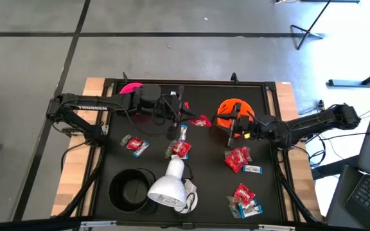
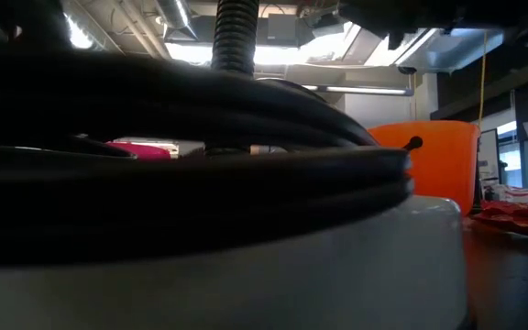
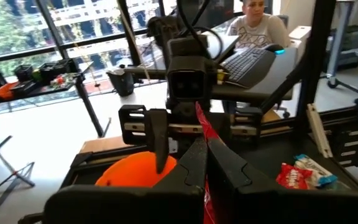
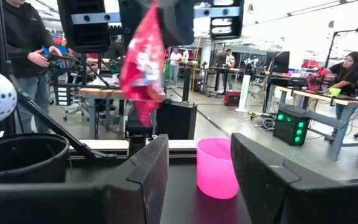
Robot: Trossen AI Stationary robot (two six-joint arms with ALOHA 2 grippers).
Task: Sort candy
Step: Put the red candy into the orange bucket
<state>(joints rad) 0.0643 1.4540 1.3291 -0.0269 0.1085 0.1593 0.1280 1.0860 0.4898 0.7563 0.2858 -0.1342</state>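
My left gripper (image 1: pixel 184 119) is over the table's middle, raised and shut on a red crinkly candy packet (image 1: pixel 202 120). In the right wrist view the packet (image 4: pixel 143 62) hangs in the air. My right gripper (image 1: pixel 231 128) is open with nothing between its fingers. It is above the orange cup (image 1: pixel 231 110) and faces the packet and the pink cup (image 4: pixel 216 168). More candy lies loose on the black mat: red packets and white-and-blue bars (image 1: pixel 135 145), (image 1: pixel 180 149), (image 1: pixel 237 159), (image 1: pixel 244 197). My left gripper pinches the red packet between its two shut fingers (image 3: pixel 191 165), which lie level and point toward the table's right side. The packet sits edge-on in the gap (image 3: pixel 202 127). Its body (image 4: pixel 140 74) hangs below the fingers, clear of the table.
A black cup (image 1: pixel 132 188) stands at the near left with a white lamp head (image 1: pixel 169 186) beside it. The pink cup (image 1: pixel 132 88) stands at the far left. The table's raised black frame (image 1: pixel 191 82) runs round the mat. People are in the room beyond.
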